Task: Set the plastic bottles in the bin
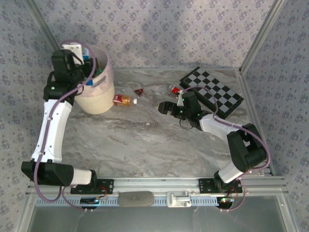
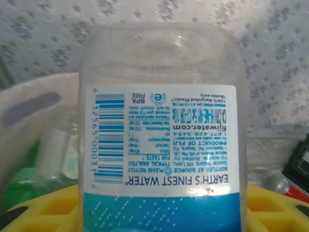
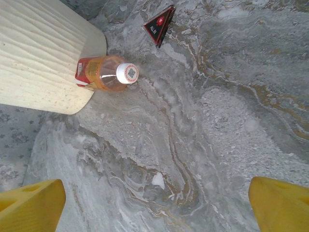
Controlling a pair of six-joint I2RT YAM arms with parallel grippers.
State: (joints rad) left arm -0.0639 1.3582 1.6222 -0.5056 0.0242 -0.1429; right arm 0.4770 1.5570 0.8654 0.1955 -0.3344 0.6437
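Since the left gripper (image 1: 76, 59) is clenched on a clear blue-labelled bottle (image 2: 164, 135) at the mouth of the bin (image 1: 99, 99), far left, letting go there should drop it among the green bottles (image 2: 19, 181) that the left wrist view shows inside. The right gripper (image 3: 154, 208) hangs released over the desk (image 1: 145, 140), facing the red-labelled bottle (image 3: 104, 72), probably its next pick. In the right wrist view that bottle lies against the bin's foot with its white cap (image 3: 127, 73) showing, while the top view gives both arms' spread.

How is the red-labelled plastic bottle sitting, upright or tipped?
Tipped: the red-labelled plastic bottle lies on its side on the marbled table.
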